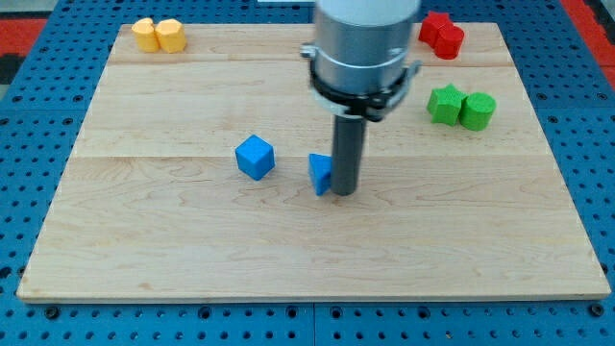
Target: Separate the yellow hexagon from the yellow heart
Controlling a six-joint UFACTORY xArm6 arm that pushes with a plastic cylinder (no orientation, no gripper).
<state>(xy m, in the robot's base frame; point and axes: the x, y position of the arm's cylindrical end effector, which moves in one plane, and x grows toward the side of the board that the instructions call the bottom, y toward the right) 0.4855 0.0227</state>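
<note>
Yellow hexagon [170,35] touches yellow heart [145,34] at board's top-left corner, pair still joined. My tip [344,192] holds nothing, sits mid-board touching blue triangle block [320,173], well apart from the yellows, so no push on them begun

A robotics lab bench: a wooden tabletop [192,250] lies on a blue perforated mounting board [38,115], with a metal arm housing [365,48] at twelve o'clock.
</note>
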